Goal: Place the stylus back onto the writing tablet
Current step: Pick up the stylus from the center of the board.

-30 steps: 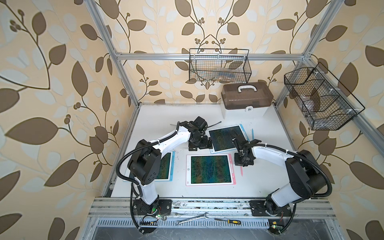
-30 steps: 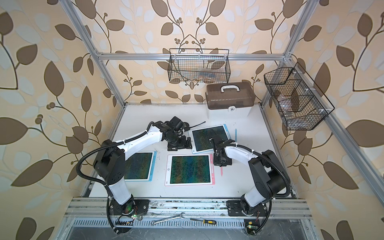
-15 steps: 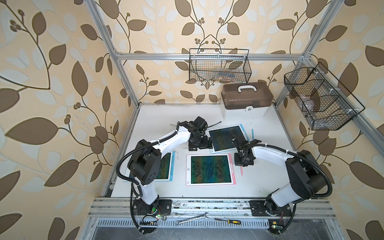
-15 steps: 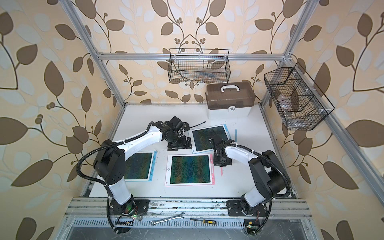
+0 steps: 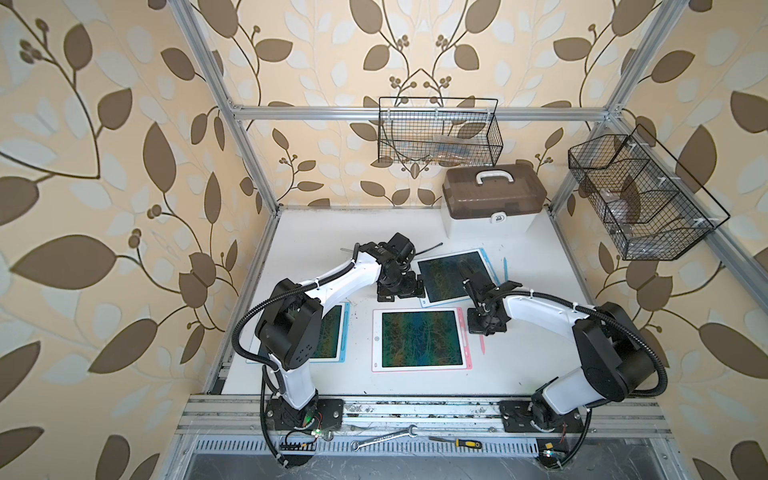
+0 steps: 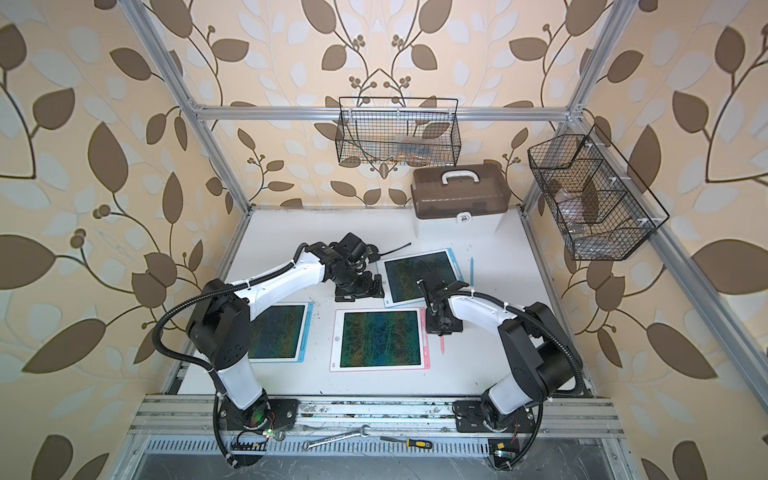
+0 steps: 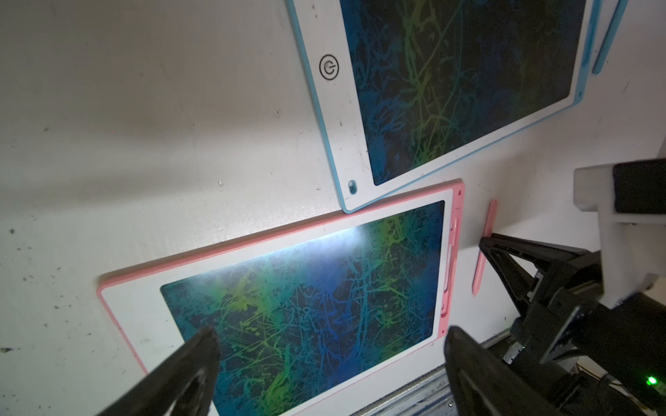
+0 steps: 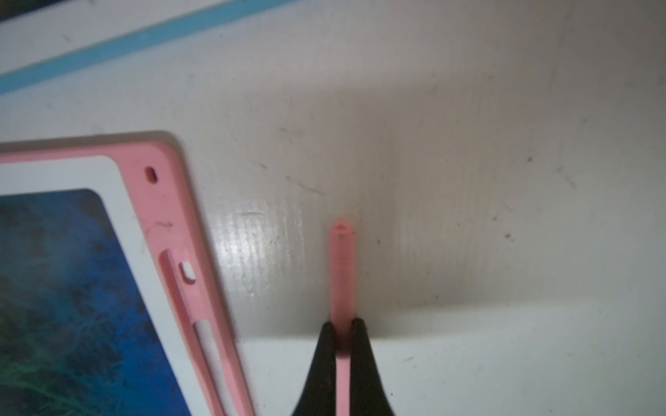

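- At the right gripper (image 8: 342, 333): clamps shut on the pink stylus (image 8: 342, 266), pinching the shaft partway along, with the blunt end sticking out past the fingertips.
- As for the stylus: sits just beside the pink-framed writing tablet (image 8: 169, 201), apart from it and roughly parallel to the empty holder slot along that edge.
- Stays low over the white worktop (image 8: 468, 162); impossible to tell whether lifted or resting.
- In both top views, shows only the pointed end poking out from under the gripper toward the front.
- At the left gripper (image 7: 329, 342): stands wide open, holding nothing.
- Hovers just beside the left edge of the blue-framed tablet (image 7: 324, 119), behind the pink-framed one.
- Meets the rear edge of the pink frame with one blue corner.
- On the worktop right of the blue-framed tablet: a blue stylus (image 5: 505, 269), lying loose.
- Partly under the left arm: a third tablet (image 5: 338, 332).
- At the rear: a brown-lidded box (image 5: 492, 199).
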Available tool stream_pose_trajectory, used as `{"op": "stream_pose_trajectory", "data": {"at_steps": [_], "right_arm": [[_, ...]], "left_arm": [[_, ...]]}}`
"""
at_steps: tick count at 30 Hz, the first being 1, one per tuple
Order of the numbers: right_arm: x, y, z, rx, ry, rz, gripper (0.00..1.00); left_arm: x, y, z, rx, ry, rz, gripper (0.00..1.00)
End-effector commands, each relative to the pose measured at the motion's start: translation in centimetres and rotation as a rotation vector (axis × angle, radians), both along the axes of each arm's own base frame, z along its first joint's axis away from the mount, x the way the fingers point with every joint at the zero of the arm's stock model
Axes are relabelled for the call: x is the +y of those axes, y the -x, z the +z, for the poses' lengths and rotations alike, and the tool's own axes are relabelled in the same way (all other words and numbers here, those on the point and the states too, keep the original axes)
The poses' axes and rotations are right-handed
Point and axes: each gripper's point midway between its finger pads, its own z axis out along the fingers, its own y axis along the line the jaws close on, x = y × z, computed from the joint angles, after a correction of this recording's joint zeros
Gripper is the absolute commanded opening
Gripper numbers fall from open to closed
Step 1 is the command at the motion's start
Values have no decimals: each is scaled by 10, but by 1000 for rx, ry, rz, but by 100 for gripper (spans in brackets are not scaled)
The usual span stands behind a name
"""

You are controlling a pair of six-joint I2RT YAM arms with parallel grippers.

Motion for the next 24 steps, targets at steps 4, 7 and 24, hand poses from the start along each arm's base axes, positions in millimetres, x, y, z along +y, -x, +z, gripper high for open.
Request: {"op": "stream_pose_trajectory", "data": {"at_steps": [4,7,24], "right_arm": [[-1,7,1,0,6,-5,0],[0,8,1,1,7,-1,0],[10,11,6,-18,-15,14,0]], "left_arm": [[-1,-6,13,-23,24,4,98],[-1,-6,13,-22,23,6,98],[0,-4,12,-19,23,9,98]]}}
